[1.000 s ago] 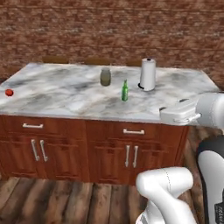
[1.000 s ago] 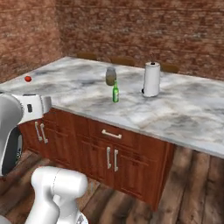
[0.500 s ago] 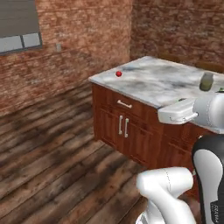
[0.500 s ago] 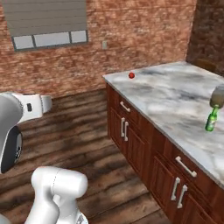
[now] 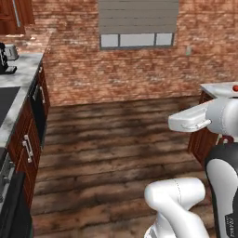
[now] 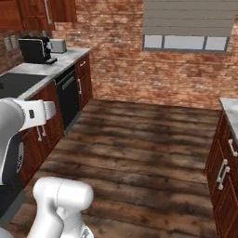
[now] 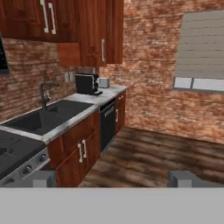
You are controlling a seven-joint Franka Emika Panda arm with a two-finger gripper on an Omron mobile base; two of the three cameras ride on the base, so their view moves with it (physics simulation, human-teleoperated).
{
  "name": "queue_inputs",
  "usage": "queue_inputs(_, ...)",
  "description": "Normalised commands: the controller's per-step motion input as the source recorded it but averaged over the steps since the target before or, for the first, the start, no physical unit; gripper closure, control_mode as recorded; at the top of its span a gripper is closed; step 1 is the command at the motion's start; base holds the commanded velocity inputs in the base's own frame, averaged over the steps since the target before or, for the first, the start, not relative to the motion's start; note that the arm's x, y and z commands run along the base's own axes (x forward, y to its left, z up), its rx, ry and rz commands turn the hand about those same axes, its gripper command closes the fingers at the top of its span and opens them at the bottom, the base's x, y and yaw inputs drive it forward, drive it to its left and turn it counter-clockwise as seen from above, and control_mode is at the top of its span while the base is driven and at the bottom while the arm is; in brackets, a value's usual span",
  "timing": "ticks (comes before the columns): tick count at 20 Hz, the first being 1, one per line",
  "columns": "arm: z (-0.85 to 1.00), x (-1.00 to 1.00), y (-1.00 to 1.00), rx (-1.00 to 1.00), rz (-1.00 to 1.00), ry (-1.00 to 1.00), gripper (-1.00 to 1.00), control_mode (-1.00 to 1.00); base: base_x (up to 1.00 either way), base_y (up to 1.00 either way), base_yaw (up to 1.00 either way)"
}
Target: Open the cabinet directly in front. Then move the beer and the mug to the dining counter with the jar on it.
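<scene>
Dark red-brown upper cabinet [image 7: 26,19] doors with long grey bar handles hang above the sink counter, far ahead of my gripper [image 7: 113,179]. The fingertips [image 7: 43,178] stand wide apart at the bottom of the hand view, open, with nothing between them. A second upper door [image 7: 94,33] hangs over the coffee machine; I cannot tell whether any door is ajar. A corner of the marble dining counter [image 5: 216,88] shows at the right, and its edge [image 6: 230,104] in the right base view. The beer, the mug and the jar are out of view.
A marble counter with a black sink [image 7: 41,116], a tap [image 7: 43,94], a coffee machine [image 7: 87,84], a toaster [image 7: 103,82] and a dishwasher [image 7: 107,124] runs along the left. Stove knobs [image 7: 26,168] sit near. Wooden floor [image 5: 116,139] lies open toward the brick wall and window [image 5: 137,23].
The whole picture has swung away from the dining counter with the bottle and paper towels to the floor and sink counter: the base has turned. The gripper stays open.
</scene>
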Motion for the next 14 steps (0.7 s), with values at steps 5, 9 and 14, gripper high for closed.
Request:
queue_inputs(5, 0.00, 0.00, 0.00, 0.00, 0.00, 0.00, -1.00, 1.00, -0.06, 0.09, 0.66)
queue_inputs(9, 0.00, 0.00, 0.00, 0.00, 0.00, 0.00, -1.00, 1.00, 0.56, -0.01, 0.02)
queue_inputs(14, 0.00, 0.00, 0.00, 0.00, 0.00, 0.00, -1.00, 1.00, 1.00, -0.08, -0.02)
